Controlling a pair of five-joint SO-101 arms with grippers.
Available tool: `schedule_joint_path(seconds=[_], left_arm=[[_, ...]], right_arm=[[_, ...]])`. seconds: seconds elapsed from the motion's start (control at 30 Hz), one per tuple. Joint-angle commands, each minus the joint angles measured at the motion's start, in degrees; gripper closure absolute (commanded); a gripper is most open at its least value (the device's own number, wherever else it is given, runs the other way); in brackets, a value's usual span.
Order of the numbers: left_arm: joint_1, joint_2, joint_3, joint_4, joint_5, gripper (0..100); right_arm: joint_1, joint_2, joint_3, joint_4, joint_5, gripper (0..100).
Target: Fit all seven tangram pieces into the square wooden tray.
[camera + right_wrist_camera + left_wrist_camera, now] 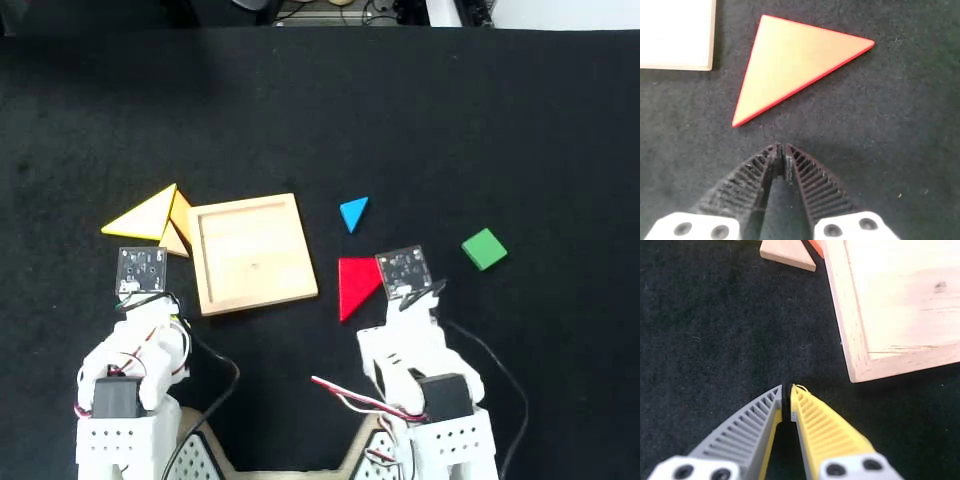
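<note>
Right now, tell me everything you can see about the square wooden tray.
The square wooden tray looks like pale, unfinished wood, with a low raised rim around a flat recessed floor that shows faint grain and one small dark mark. It holds no pieces. It lies flat on the black table, turned slightly off square. In the high view, yellow-orange pieces sit against or very near its left side, and the red triangle lies to its right across a clear gap.

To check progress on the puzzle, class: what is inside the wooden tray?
Nothing: the tray has its bare wooden floor fully in sight. The part of the table under it is hidden.
</note>
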Motion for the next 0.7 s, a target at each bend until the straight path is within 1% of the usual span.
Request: schedule_joint_path(seconds=[0.0,0.27,0.37,0.43,0.47,0.57,0.67], left_arm=[[0.13,-0.35,1.01,0.35,0.44,95],[0.75,-0.35,1.01,0.09,0.18,95],[6.9,-0.35,1.01,0.26,0.09,95],[9.54,-0.35,1.01,0.26,0.44,95],[9.54,-0.35,1.01,0.09,0.18,95],[6.2,-0.44,-0.13,-1.05,0.0,95],[3.82,-0.44,-2.68,-6.77,0.0,95]], right_arm=[[-1.85,-5.05,-0.22,0.18,-0.35,98.7],[-1.85,-5.05,-0.22,0.18,-0.09,98.7],[-1.85,-5.05,-0.22,0.18,0.0,98.7],[-1.85,-5.05,-0.22,0.18,-0.09,98.7],[-1.76,-5.05,-0.22,-0.18,0.0,98.7],[-0.97,-4.97,-0.92,-6.68,0.0,98.7],[0.62,-4.97,-2.24,-11.78,-0.26,98.7]])
